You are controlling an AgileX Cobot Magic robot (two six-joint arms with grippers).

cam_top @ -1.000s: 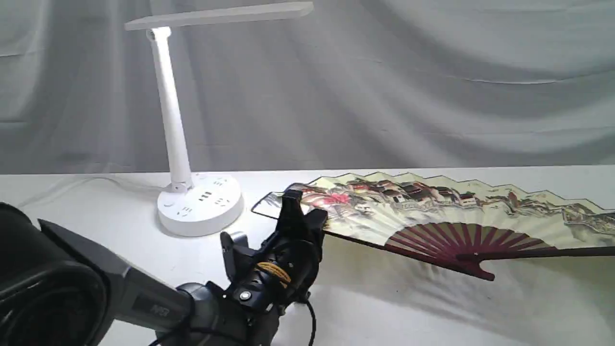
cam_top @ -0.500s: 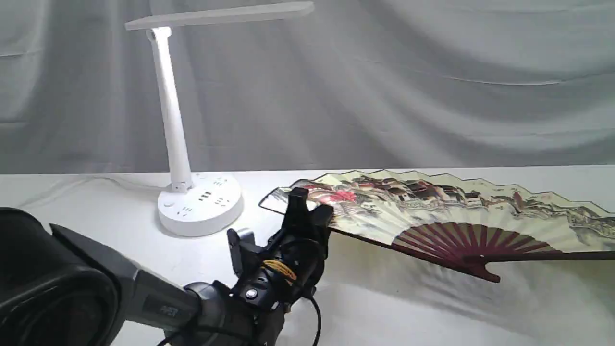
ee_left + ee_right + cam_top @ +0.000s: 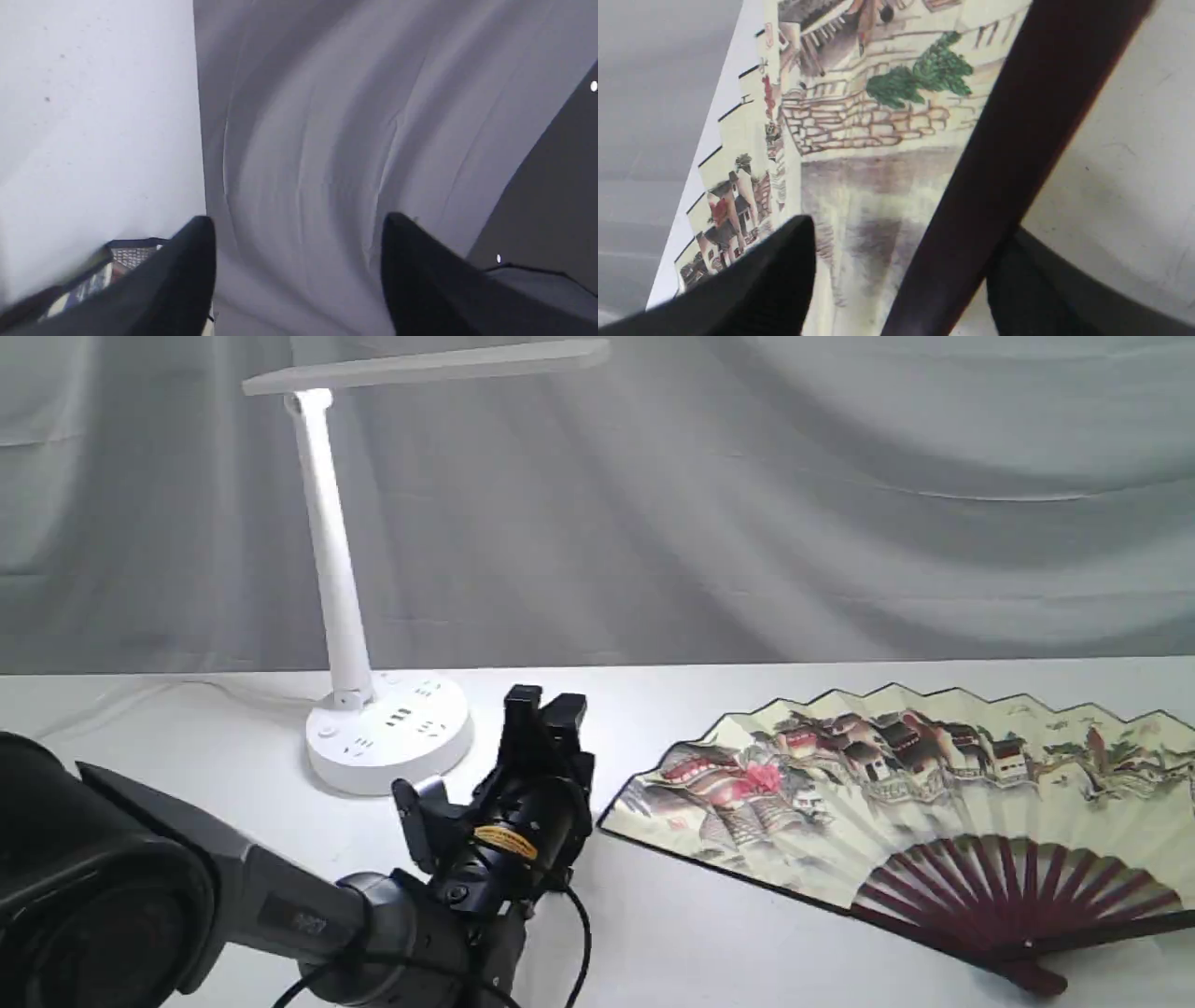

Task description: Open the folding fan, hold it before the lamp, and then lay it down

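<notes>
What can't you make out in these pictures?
The fan runs off the exterior view's right edge.
The right gripper is outside the exterior view; its wrist view shows fingertips astride the fan's dark guard and part of the painted leaf.
The lamp: base markings too small to read in the exterior view.
Left wrist view: only a blurred fan corner shows, behind a finger of the left gripper.
</notes>
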